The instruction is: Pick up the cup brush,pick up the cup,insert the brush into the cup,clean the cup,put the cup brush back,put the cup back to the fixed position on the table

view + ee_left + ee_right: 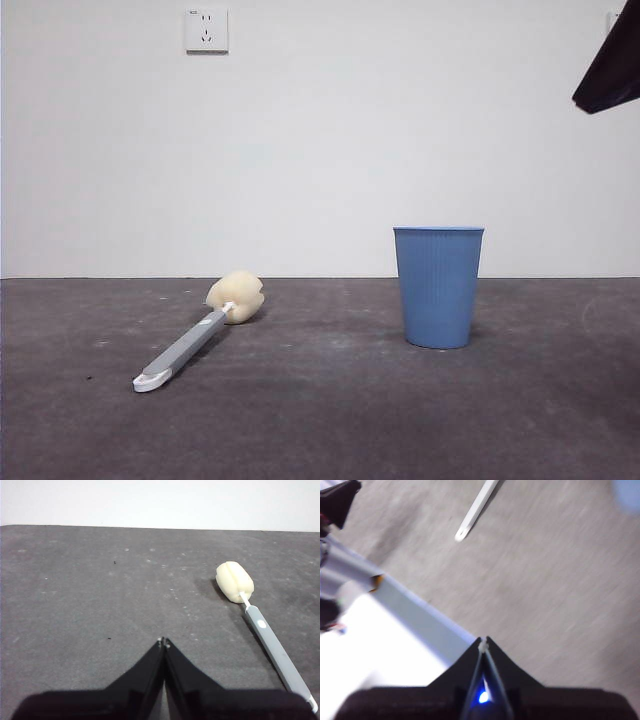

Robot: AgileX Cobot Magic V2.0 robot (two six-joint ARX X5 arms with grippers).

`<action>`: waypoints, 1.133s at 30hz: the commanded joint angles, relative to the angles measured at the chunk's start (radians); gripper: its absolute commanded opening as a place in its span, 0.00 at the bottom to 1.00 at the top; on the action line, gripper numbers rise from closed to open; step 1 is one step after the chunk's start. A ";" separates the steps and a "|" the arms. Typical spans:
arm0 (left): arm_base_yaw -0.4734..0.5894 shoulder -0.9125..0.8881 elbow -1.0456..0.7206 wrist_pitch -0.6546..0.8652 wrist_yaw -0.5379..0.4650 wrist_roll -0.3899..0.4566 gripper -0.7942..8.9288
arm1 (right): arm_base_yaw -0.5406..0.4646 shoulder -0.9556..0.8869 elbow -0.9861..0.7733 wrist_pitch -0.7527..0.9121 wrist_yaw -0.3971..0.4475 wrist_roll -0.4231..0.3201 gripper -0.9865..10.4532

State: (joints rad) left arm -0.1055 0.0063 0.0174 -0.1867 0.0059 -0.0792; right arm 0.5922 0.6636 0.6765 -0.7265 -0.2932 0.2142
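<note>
Cup brush (260,625) flat on table (90,590) | beside closed left tool (164,642), apart

Cup brush (198,338) flat on table (330,420), sponge head toward the wall; blue cup (438,286) upright, well apart.

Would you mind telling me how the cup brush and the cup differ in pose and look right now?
The cup brush lies flat, while the cup stands upright, mouth up. The brush is slim, grey-handled with a cream sponge head; the cup is broad, ribbed and light blue. Both rest on the table, apart from each other and ungripped.
</note>
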 commanded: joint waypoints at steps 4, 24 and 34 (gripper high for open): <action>0.003 -0.002 -0.013 0.000 -0.003 -0.003 0.08 | -0.172 -0.114 -0.029 0.135 0.084 -0.221 0.09; 0.003 -0.002 -0.013 0.000 -0.003 -0.003 0.08 | -0.586 -0.629 -0.590 0.589 0.110 -0.150 0.09; 0.003 -0.002 -0.013 0.000 -0.003 -0.003 0.08 | -0.586 -0.663 -0.671 0.551 0.120 -0.109 0.09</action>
State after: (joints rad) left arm -0.1055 0.0063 0.0174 -0.1867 0.0032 -0.0792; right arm 0.0067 0.0044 0.0196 -0.1658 -0.1745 0.0875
